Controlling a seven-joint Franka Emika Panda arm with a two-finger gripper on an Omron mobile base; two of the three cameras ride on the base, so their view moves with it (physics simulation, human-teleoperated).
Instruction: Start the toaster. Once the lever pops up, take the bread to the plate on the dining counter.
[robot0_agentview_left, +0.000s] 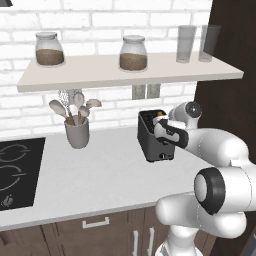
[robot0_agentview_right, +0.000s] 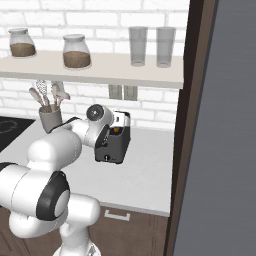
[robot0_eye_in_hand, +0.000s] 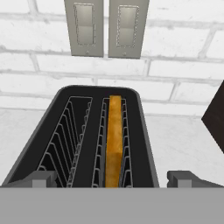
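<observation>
Now your gripper (robot0_eye_in_hand: 112, 178) hangs over the toaster (robot0_eye_in_hand: 83, 140) on the worktop (robot0_agentview_left: 100, 175), jaws spread wide and empty. The bread (robot0_eye_in_hand: 113, 140) sits in the right slot, running away from you between the fingertips (robot0_eye_in_hand: 41, 178).

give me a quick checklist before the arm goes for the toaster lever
1. Bread seated in a slot: ok, in the right-hand slot in the hand view.
2. Other slot empty: ok.
3. Gripper open and empty: ok.
4. Gripper above the toaster: ok, looking down into the slots.
5. Lever position: cannot tell.
6. Counter around the toaster free of clutter: ok, utensil holder stands well apart.
</observation>
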